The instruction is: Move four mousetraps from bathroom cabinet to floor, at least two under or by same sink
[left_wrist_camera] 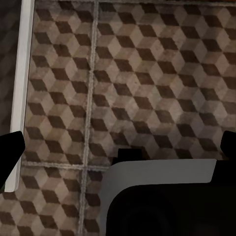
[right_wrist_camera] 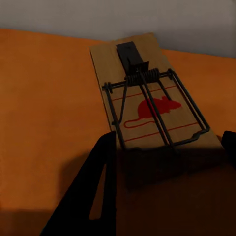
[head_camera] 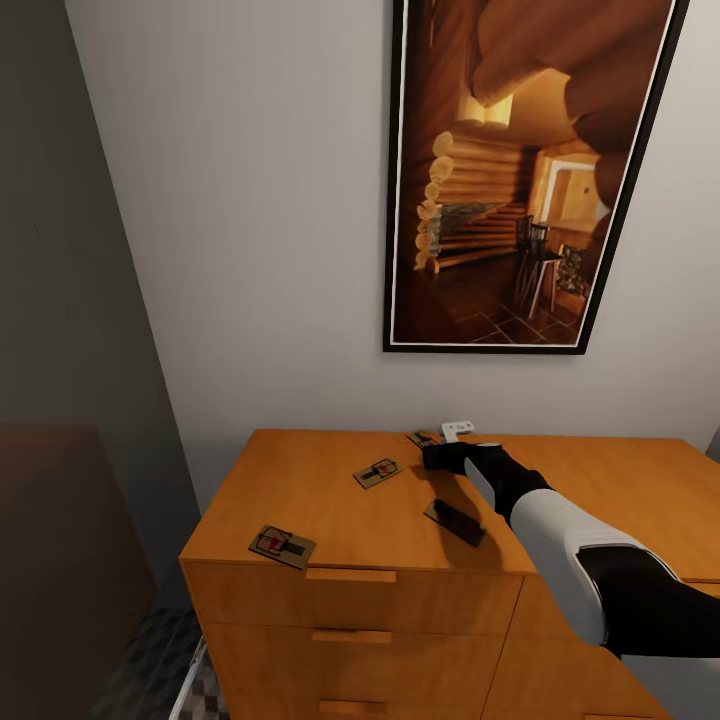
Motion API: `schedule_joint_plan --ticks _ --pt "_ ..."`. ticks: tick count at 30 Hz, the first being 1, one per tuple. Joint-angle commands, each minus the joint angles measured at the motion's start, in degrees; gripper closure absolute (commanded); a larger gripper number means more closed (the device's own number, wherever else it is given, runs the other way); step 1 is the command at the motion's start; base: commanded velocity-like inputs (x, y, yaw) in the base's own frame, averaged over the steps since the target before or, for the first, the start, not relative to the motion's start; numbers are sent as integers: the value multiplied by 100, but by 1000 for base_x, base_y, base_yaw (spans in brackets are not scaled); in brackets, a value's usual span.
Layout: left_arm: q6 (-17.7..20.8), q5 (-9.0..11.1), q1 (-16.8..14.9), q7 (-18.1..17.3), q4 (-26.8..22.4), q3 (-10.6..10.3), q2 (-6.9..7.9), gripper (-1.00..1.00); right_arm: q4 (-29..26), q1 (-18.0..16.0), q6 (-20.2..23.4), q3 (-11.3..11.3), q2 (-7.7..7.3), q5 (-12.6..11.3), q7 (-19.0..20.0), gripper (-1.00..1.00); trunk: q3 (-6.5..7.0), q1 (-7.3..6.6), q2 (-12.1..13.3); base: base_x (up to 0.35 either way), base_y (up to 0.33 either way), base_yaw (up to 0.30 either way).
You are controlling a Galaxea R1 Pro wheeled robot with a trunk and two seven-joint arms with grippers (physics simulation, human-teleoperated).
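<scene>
Your right claw (right_wrist_camera: pixel 167 142), fingers apart, straddles the rear mousetrap (right_wrist_camera: pixel 147 96) on the cabinet (head_camera: pixel 330 520) top; 3 more lie nearby. Left claw (left_wrist_camera: pixel 118 147) hangs spread over the bathroom floor (left_wrist_camera: pixel 147 73). Next: close squarely, lift clear

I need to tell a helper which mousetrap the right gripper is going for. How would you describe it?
Find the framed cabin picture on the wall; the cabinet stands below it. The mousetrap lies at the back edge of its top, near the wall, just ahead of the right gripper. The other three lie farther forward.
</scene>
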Motion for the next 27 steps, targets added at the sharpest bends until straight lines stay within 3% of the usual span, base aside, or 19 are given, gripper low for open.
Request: schedule_joint_plan --ticks 1,17,27 --pt "-6 1 4 -1 -9 14 -1 -100 14 2 29 25 -2 49 15 100 -6 1 -2 0 0 0" --pt "-6 1 4 0 1 12 -1 -100 -20 5 31 25 0 56 28 100 -6 1 -2 -11 0 0" --pt "-6 2 4 -3 1 11 -1 -100 -85 6 38 28 4 58 17 100 -6 1 -2 -226 0 0"
